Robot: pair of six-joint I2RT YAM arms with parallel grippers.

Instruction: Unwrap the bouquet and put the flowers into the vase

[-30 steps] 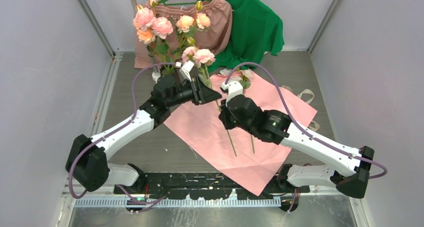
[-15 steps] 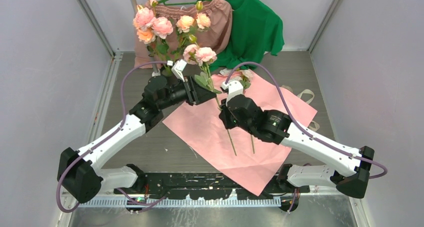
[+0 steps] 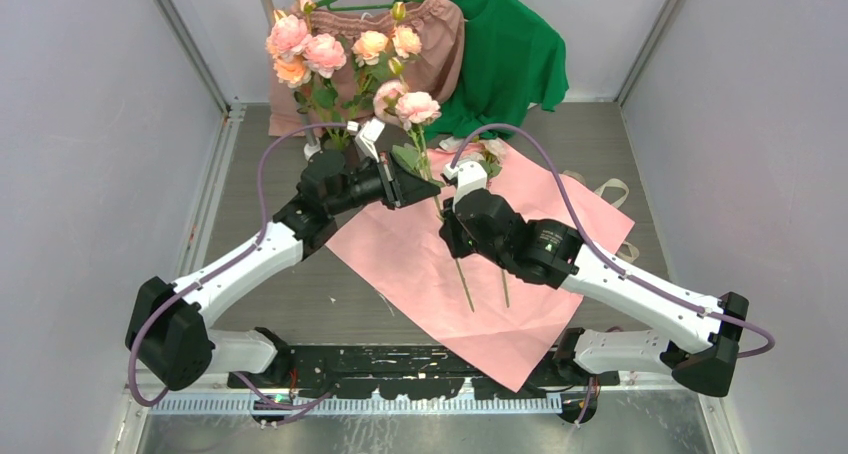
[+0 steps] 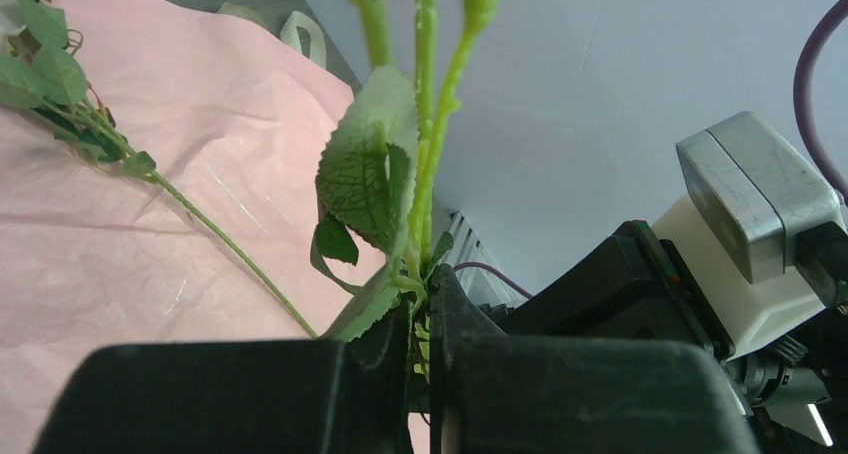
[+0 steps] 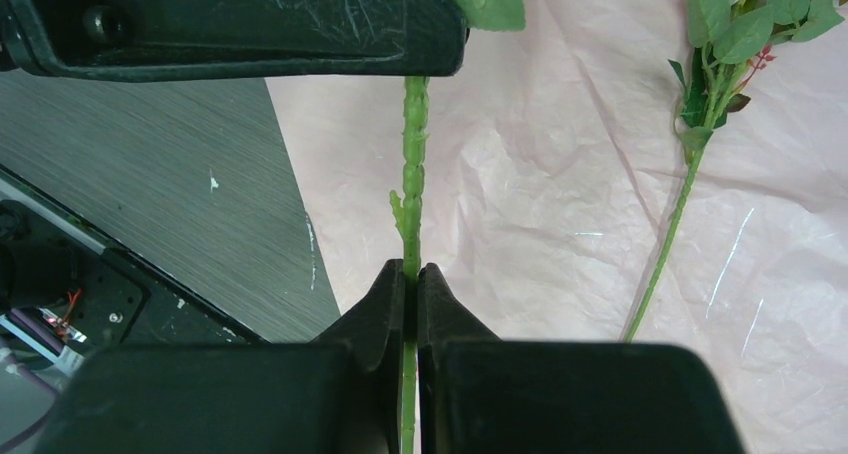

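While the left gripper [image 4: 420, 324] pinches shut on the rose stem [image 4: 428, 174] just under its leaves, the right gripper [image 5: 412, 279] clamps the same stem lower down. Its long axis runs near-to-far, blooms [image 3: 417, 107] raised toward the back, bare end low over the pink paper [image 3: 400, 259]. Both arms lean in from the outer corners with elbows bent — left forearm angling right, right forearm angling left — and the wrists nearly meet above the paper on the grey surface [image 3: 255, 189], a second stem [image 5: 660, 254] lying flat on the sheet.
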